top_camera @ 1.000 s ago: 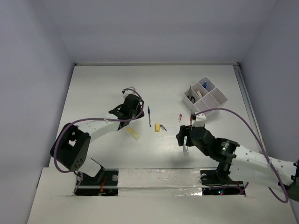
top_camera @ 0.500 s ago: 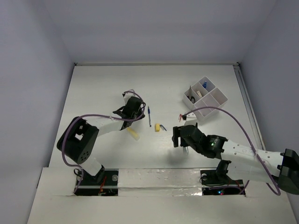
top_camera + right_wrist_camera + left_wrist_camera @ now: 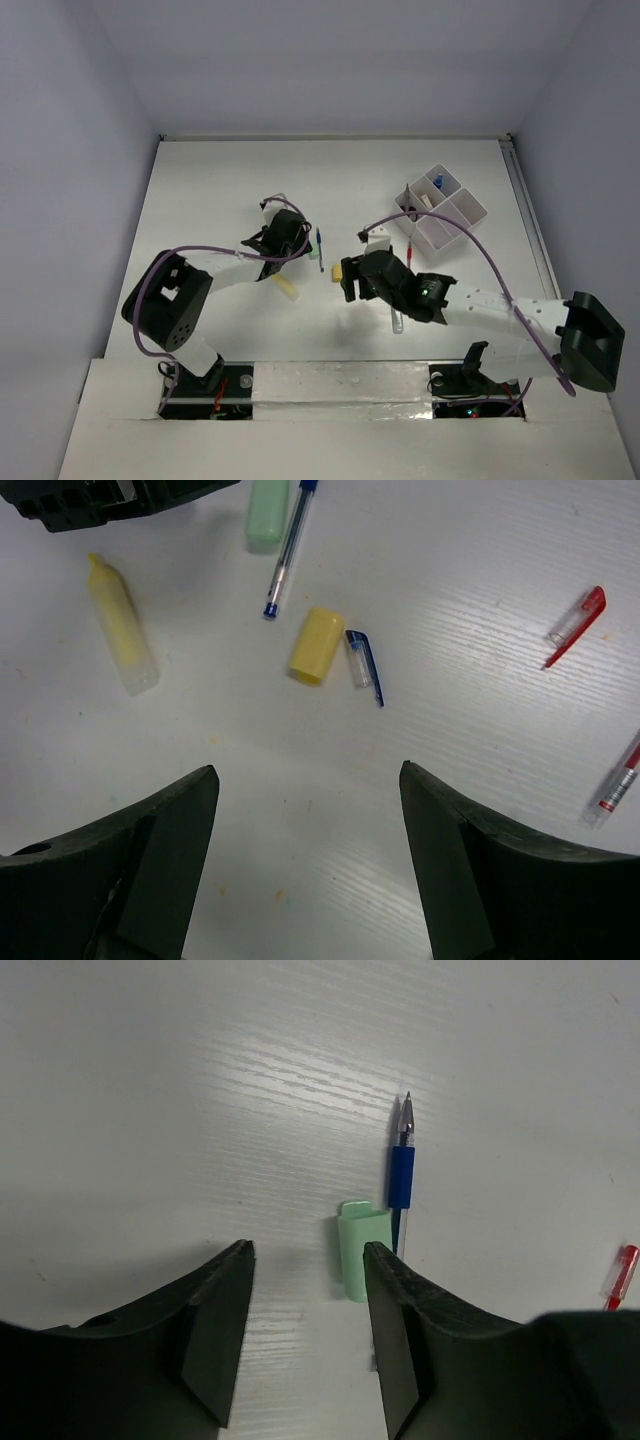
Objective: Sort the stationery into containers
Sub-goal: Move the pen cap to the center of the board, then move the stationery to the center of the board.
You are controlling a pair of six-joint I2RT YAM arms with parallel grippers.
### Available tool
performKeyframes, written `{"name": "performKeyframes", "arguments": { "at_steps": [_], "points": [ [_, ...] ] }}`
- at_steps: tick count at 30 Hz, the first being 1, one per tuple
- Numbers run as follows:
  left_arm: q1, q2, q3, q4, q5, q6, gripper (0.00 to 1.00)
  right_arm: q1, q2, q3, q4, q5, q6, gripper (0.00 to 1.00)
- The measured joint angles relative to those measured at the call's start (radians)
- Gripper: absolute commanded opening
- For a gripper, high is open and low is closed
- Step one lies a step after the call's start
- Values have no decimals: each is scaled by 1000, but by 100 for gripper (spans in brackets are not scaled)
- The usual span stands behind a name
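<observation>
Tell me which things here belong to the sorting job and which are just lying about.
Job: tray, blue pen, blue cap, red pen, red cap, highlighter, yellow cap, green cap.
Just there: table, tape strip.

Lab: bare white walled table (image 3: 220, 190)

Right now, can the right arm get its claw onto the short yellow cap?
Probably yes. The right claw hangs open just short of the yellow cap, with nothing lying between them. The blue pen cap sits close beside it and may get nudged or caught.
</observation>
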Motion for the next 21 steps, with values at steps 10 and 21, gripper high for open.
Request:
{"name": "performKeyframes", "arguments": {
  "at_steps": [10,21],
  "points": [
    [-1,-355,8,-87,-63,62,83,0,208,120,129,-19,-61,44],
    [-29,-828,63,-98,38,94,99,-36,577,394,211,-169,-77,42]
  ]
}}
